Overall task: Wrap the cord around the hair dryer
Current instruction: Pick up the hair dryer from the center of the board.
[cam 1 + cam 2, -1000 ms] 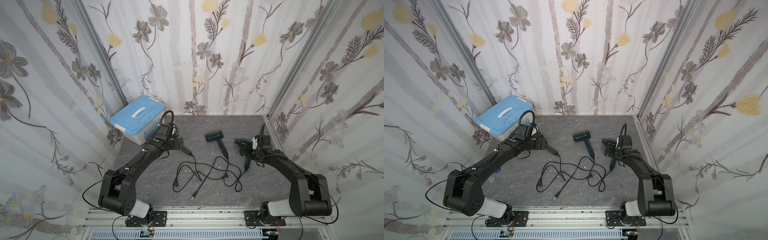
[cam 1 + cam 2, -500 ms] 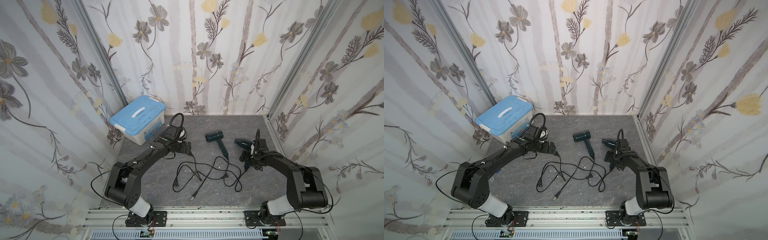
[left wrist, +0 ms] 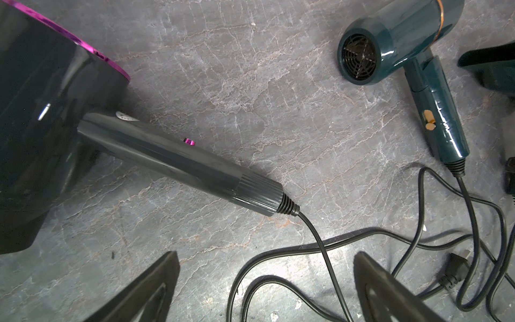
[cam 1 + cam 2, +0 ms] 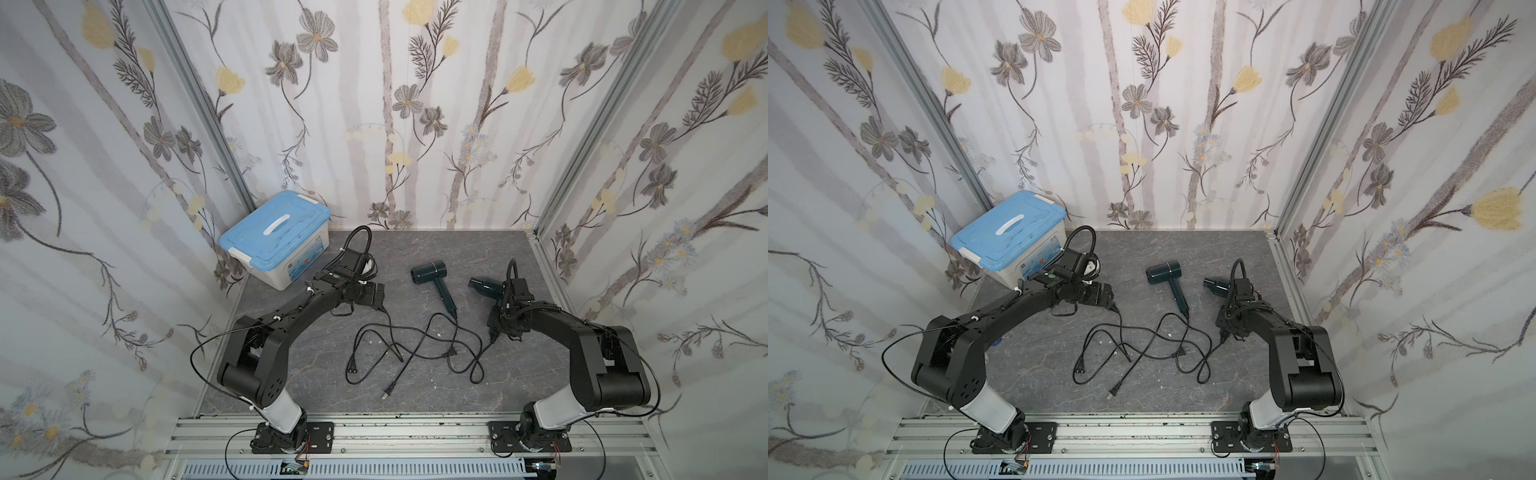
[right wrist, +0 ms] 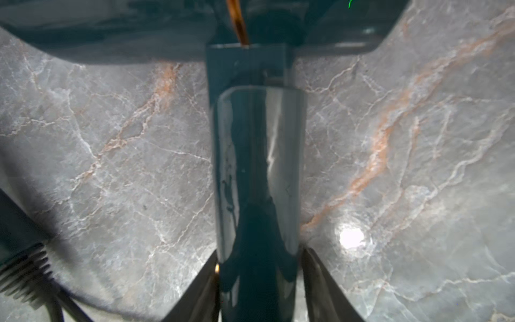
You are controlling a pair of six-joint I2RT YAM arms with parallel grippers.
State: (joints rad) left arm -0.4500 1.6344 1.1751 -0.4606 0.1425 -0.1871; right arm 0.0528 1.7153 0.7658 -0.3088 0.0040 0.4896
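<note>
Hair dryer (image 4: 482, 286), the teal one of 3 on the bench (image 4: 457, 403), lies near the bench's right edge with its handle pointing back toward the robot. The right gripper (image 5: 259, 251) is down on that handle. In the right wrist view its 2 fingers (image 5: 320, 278) sit against either side of it and appear to pinch it. The left gripper (image 3: 266, 253) hangs with fingers spread wide above the black dryer (image 3: 178, 164) near the storage box (image 4: 274, 241), holding nothing.

The step in hand looks like securing the dryer; no wrapping has begun. Its cord (image 4: 474, 380) trails loose from the handle end into a tangle with the other 2 cords at mid-bench. The next move likely calls for a firm hold that steadies or lifts the dryer. The left arm must then find this cord, not a neighbour's, and lead it around the handle. Where the strands cross, I cannot tell which lies on top.

Room is tight outward: the right wall rail (image 4: 548, 270) runs close beside the dryer. The middle dryer (image 4: 428, 274) lies near on the inner side. Bare bench opens toward the front, past the plugs.
</note>
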